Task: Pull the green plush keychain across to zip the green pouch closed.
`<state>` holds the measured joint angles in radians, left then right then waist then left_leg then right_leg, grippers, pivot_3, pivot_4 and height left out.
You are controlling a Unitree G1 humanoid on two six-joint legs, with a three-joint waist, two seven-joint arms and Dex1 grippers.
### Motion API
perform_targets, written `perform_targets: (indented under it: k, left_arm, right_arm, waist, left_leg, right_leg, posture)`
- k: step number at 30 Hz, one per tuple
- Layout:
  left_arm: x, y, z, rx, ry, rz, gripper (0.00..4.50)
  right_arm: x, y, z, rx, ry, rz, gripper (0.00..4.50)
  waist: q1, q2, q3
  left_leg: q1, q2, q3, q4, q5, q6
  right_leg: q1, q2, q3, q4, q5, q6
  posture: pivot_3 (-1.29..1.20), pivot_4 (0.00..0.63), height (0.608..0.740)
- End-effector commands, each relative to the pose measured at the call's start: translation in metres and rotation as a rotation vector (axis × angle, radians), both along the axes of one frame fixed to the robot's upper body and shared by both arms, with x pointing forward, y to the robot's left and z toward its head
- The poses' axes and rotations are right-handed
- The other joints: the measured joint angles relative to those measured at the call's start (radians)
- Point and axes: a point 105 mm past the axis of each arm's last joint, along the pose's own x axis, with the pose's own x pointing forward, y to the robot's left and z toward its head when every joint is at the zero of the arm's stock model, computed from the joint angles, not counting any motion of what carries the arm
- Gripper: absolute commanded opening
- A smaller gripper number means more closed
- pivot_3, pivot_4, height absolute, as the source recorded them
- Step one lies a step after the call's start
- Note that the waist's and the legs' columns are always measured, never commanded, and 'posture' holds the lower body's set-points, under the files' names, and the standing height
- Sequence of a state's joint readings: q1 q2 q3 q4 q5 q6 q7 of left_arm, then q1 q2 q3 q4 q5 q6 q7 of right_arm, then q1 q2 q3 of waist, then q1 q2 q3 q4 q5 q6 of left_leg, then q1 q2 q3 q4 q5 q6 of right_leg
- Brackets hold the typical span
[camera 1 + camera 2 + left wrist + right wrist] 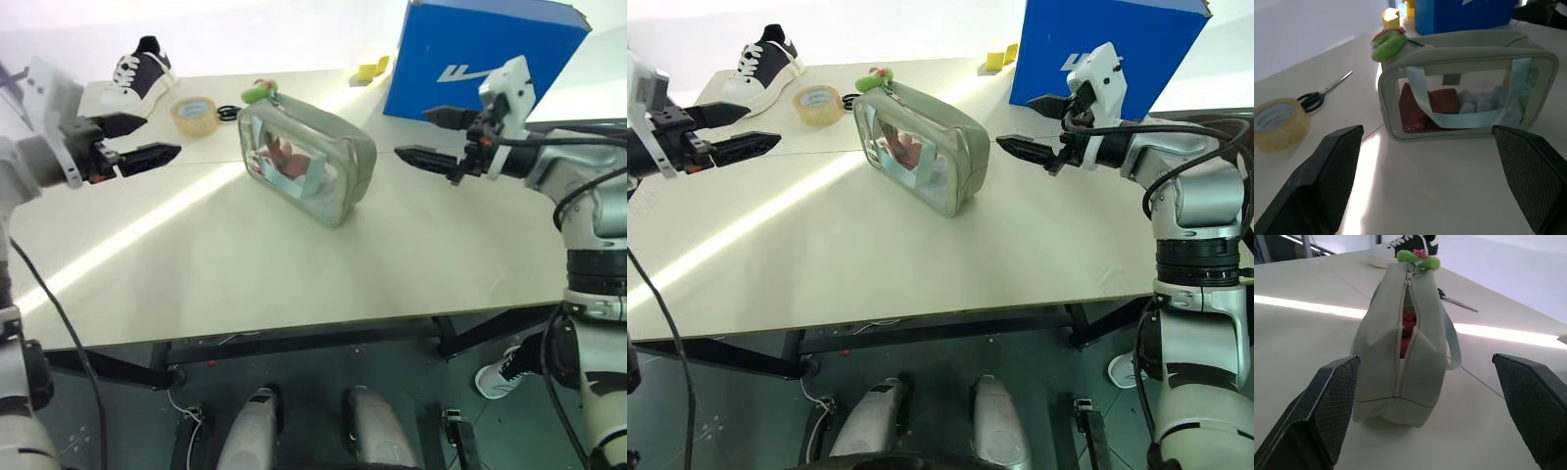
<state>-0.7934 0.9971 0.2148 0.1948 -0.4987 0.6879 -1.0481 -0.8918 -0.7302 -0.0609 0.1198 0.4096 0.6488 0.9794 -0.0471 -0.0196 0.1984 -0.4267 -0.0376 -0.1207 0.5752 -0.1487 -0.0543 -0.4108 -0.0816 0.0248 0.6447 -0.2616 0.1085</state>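
From the head views, the green pouch [307,160] stands on the pale desk [245,264], toward its far middle, one end pointing far-left and the other near-right; the green plush keychain [259,93] sits at the far-left end of its top; the left tool [139,140] hovers well to the left of the pouch, fingers spread wide and empty; the right tool [438,137] hovers to the right, also spread wide and holding nothing; beyond lie a yellow tape roll [194,115], black-handled scissors [228,113], a black-and-white sneaker [137,74], a blue box [480,59] and small yellow blocks [372,70].

The left wrist view gives the clear side panel of the pouch, which the head views only half show: red and pale contents [1449,105] behind the plastic, a pale strap [1459,115] looping across it; the keychain perches at the top corner, with a red-checked scrap on it.

The right wrist view looks along the pouch's end, showing the zipper [1403,328] running up over the top, its teeth gaping apart and red contents visible in the gap; the keychain sits at the far end of that zipper.
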Motion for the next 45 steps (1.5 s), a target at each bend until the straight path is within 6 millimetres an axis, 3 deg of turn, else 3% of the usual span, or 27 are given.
perform_targets:
  k: [1,8,13,20,26,34,37,43,44,45]
  left_arm:
    - [-0.006,0.004,0.021,0.017,-0.072,0.007,4.49]
    - [-0.005,0.003,0.019,0.021,-0.094,0.023,4.49]
    - [-0.005,0.0,0.02,0.014,-0.118,0.019,4.49]
    - [-0.022,-0.046,0.012,0.077,-0.102,-0.167,4.49]
    - [-0.043,-0.09,0.012,0.072,-0.097,-0.345,4.49]
    - [-0.042,-0.097,0.008,0.068,-0.107,-0.328,4.49]
    - [-0.04,-0.089,0.007,0.076,-0.106,-0.297,4.5]
    - [-0.037,-0.083,0.006,0.063,-0.112,-0.259,4.5]
    - [-0.037,-0.083,0.005,0.063,-0.111,-0.258,4.5]
    - [-0.037,-0.083,0.004,0.067,-0.112,-0.254,4.5]
  right_arm:
    - [-0.011,0.011,0.025,0.008,-0.08,0.05,4.5]
    - [-0.002,0.011,0.022,0.001,-0.095,-0.004,4.5]
    - [0.015,0.017,0.029,-0.001,-0.15,-0.087,4.5]
    - [0.01,0.065,0.026,0.002,-0.135,0.039,4.5]
    - [0.031,0.086,0.002,-0.044,-0.088,0.002,4.5]
    - [0.049,0.097,-0.016,-0.077,-0.056,-0.009,4.5]
    - [0.047,0.1,-0.021,-0.088,-0.044,0.018,3.67]
    - [0.041,0.104,-0.021,-0.11,-0.054,0.061,0.58]
    - [0.041,0.104,-0.021,-0.111,-0.054,0.063,0.17]
    - [0.039,0.105,-0.021,-0.122,-0.055,0.076,0.07]
  waist:
    - [0.002,0.0,0.0]
    - [0.004,0.0,0.0]
    - [0.001,0.0,0.0]
    - [0.002,0.0,0.0]
    - [0.003,0.0,0.0]
    - [0.001,0.0,0.0]
    - [0.0,0.0,0.0]
    - [0.001,0.0,0.0]
    - [0.001,0.0,0.0]
    - [0.001,0.0,0.0]
  left_leg:
    - [0.0,0.0,0.0,0.0,0.0,0.0]
    - [-0.001,0.0,0.0,0.0,0.0,0.0]
    - [-0.001,0.0,0.001,0.0,0.0,0.0]
    - [-0.002,0.0,0.001,-0.001,0.0,0.0]
    - [-0.001,0.0,0.001,0.001,0.0,0.0]
    - [-0.001,0.0,0.001,0.001,0.0,0.0]
    - [-0.001,0.0,0.001,0.001,0.0,0.0]
    - [-0.001,0.0,0.001,0.001,0.0,0.0]
    - [-0.001,0.0,0.001,0.001,0.0,0.0]
    - [-0.001,0.0,0.001,0.001,0.0,0.0]
  right_leg:
    - [0.0,0.0,0.0,0.0,0.0,0.0]
    - [0.0,-0.001,0.0,-0.001,0.0,0.0]
    - [-0.001,0.0,0.0,0.0,0.0,0.0]
    - [-0.002,0.0,0.001,0.0,0.001,0.003]
    - [-0.001,0.0,0.001,0.001,0.002,0.003]
    - [-0.002,0.0,0.001,0.001,0.002,0.003]
    - [-0.002,0.0,0.001,0.001,0.002,0.003]
    - [-0.001,0.0,0.001,0.002,0.002,0.003]
    - [-0.001,0.0,0.001,0.002,0.002,0.003]
    - [-0.002,0.001,0.001,0.002,0.002,0.003]
  posture:
    - [0.0,0.15,0.74]
    - [0.0,0.15,0.74]
    - [0.0,0.15,0.74]
    - [0.0,0.15,0.74]
    - [0.0,0.15,0.74]
    - [0.0,0.15,0.74]
    - [0.0,0.15,0.74]
    - [0.0,0.15,0.74]
    - [0.0,0.15,0.74]
    - [0.0,0.15,0.74]
